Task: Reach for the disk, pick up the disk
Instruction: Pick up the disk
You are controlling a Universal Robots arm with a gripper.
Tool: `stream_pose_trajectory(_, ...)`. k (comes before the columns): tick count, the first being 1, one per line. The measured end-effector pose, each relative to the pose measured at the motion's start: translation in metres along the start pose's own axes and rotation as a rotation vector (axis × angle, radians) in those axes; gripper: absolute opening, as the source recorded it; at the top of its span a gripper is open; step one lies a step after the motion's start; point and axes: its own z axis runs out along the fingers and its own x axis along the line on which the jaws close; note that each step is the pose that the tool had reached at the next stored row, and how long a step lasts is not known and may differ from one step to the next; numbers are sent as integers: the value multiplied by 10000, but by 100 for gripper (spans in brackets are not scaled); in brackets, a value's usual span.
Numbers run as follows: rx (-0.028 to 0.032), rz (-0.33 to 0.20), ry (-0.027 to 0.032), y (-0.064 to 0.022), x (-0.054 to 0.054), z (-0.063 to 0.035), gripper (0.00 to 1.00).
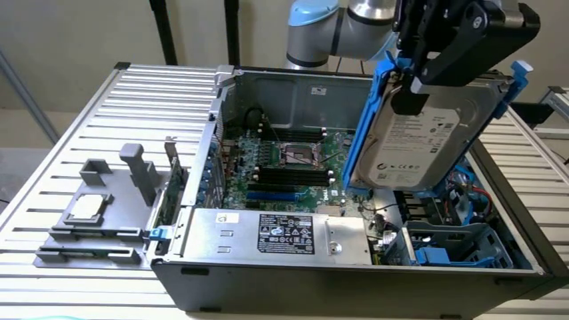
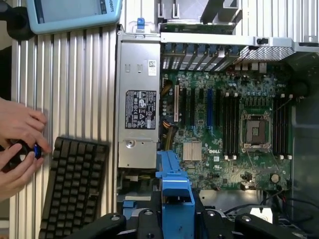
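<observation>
Black fingers [image 1: 411, 90] clamp the flat, blue-framed metal disk [image 1: 427, 143] aloft.

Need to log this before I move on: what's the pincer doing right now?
Pincer: closed on the disk, holding it tilted in the air above the open computer case.

Silver arm [image 1: 369, 27] with pale blue joint caps, black tool [image 1: 444, 50].

- "DELL" in white letters on the green board [image 2: 224, 144], close ahead of the gripper [image 2: 175, 219].
- Letters on the disk [image 1: 418, 143] label too tiny to read.
</observation>
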Motion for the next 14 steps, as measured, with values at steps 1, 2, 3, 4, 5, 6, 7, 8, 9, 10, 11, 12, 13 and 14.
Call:
stream_pose_trajectory(1, -1, 0, -1, -11, 38, -1, 33)
stream_pose_trajectory(2, -2, 0, 0, -22, 75, -2, 33)
stream_pose_trajectory(3, -3, 0, 0, -34, 112, -4, 33)
stream_pose_trajectory(4, -4, 0, 0, -50, 148, -5, 33)
stream_pose_trajectory(5, -5, 0, -1, -67, 181, -6, 33)
stream_pose_trajectory(6, -6, 0, 0, -85, 211, -8, 33)
stream_pose_trajectory(7, -6, 0, 1, -106, 240, -10, 33)
stream_pose_trajectory(8, -6, 0, 0, -130, 268, -10, 33)
stream_pose_trajectory(9, -6, 0, 0, -158, 293, -12, 33)
stream_pose_trajectory(10, -6, 0, -1, -189, 313, -12, 33)
stream_pose_trajectory(11, -7, 0, -3, -225, 328, -13, 33)
stream_pose_trajectory(12, -7, 0, -8, -263, 338, -14, 33)
stream_pose_trajectory(13, -7, 0, -18, -304, 348, -14, 33)
stream_pose_trajectory(14, -7, 1, -29, -348, 356, -15, 33)
